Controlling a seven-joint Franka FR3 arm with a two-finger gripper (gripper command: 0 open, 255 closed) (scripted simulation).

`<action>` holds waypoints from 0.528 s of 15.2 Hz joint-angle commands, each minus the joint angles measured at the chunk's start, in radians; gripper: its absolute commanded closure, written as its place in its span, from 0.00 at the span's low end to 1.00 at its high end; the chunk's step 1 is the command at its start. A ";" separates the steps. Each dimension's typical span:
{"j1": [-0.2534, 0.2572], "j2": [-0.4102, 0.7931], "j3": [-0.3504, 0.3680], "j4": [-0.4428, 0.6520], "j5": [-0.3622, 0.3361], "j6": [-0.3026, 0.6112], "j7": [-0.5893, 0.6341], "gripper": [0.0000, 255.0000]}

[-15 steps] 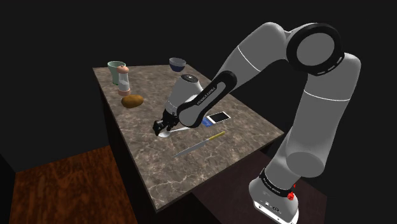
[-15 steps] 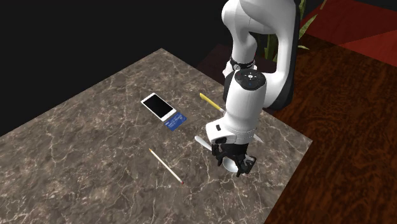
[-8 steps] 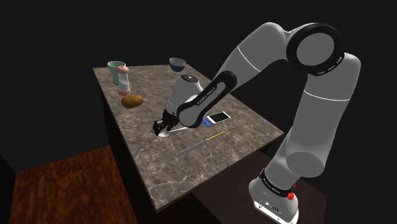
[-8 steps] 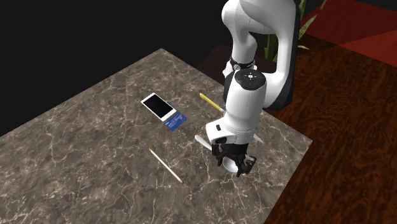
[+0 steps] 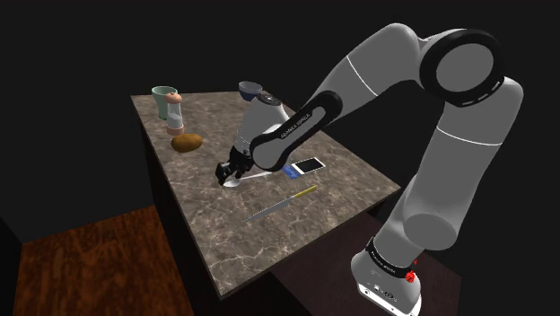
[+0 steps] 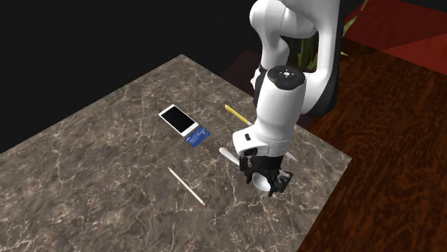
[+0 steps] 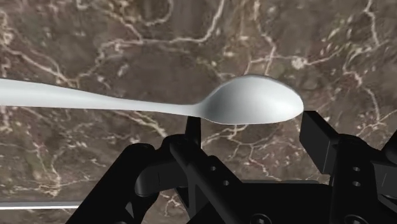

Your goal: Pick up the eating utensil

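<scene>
The eating utensil is a white spoon (image 7: 251, 102) with a long thin handle (image 6: 229, 154). My black gripper (image 7: 251, 124) is shut on its bowl: one finger presses at the neck, the other at the bowl's tip. In the shoulder view the gripper (image 5: 229, 171) hangs just above the dark marble table (image 5: 224, 233), and the spoon (image 5: 254, 177) sticks out toward the blue card and phone. From the second exterior view the gripper (image 6: 266, 182) is near the table's (image 6: 86, 165) right corner.
On the table lie a white phone (image 6: 178, 119), a blue card (image 6: 198, 136), a yellow-handled knife (image 5: 280, 203) and a pencil (image 6: 186, 186). Farther back stand a potato (image 5: 187, 142), a shaker (image 5: 175, 112), a cup (image 5: 162, 99) and a bowl (image 5: 249, 89).
The gripper has risen a little off the table, carrying the spoon with it, and the arm's upper links have shifted upward.
</scene>
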 commanded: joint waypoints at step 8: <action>-0.010 -0.109 0.011 0.015 0.038 -0.123 -0.026 1.00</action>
